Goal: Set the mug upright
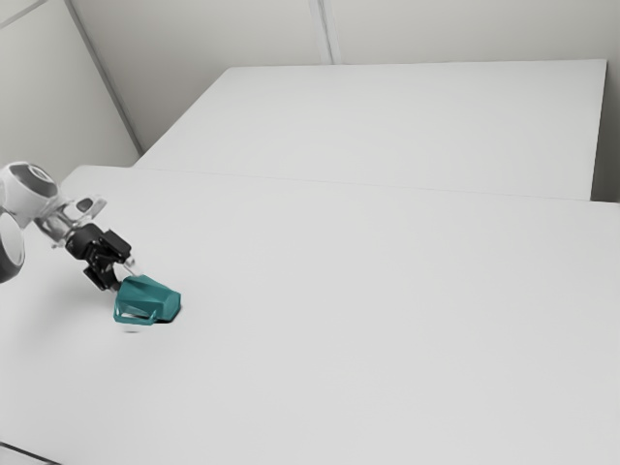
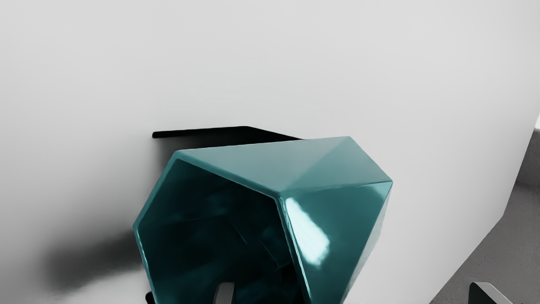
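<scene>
"One mug point(image 1: 150, 298) on its side, exterior view's lower left?"

"Yes. The end effector point(image 2: 356, 292) is wide open, holding nothing; one finger point(image 2: 226, 292) is perhaps inside the mouth point(image 2: 215, 228), so a sideways nudge could roll it."

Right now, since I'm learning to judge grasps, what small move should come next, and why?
I'd probably ease the open gripper slightly toward the mug before closing: it lies on its side, mouth facing the gripper, one fingertip showing against that opening, the other outside the mug.
</scene>
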